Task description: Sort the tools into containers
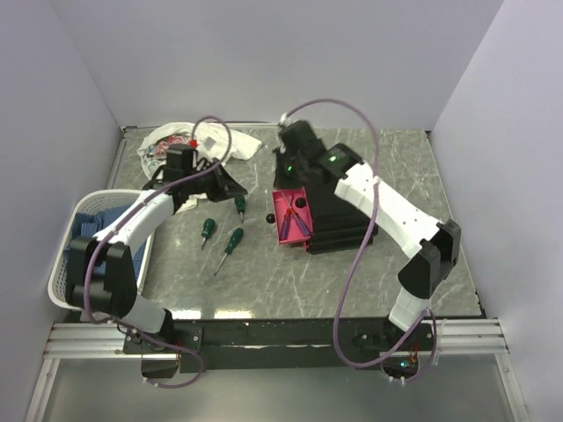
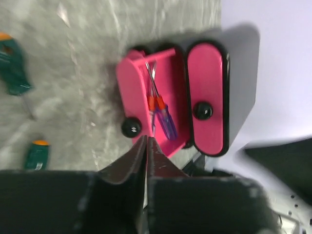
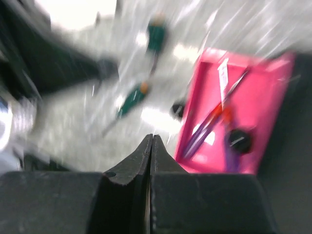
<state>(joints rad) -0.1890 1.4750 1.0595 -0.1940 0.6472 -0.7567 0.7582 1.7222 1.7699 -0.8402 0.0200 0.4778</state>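
Three green screwdrivers lie at nine o'clock from the open pink drawer. They look light and hard; grab the fat handle. Left gripper and right gripper are squeezed closed, holding nothing.

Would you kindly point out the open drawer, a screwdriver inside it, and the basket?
drawer (image 2: 127,90): left wrist view, bare front panel.
screwdriver (image 2: 166,122): left wrist view, blue handle.
basket (image 1: 60,264): top external view, left wall.
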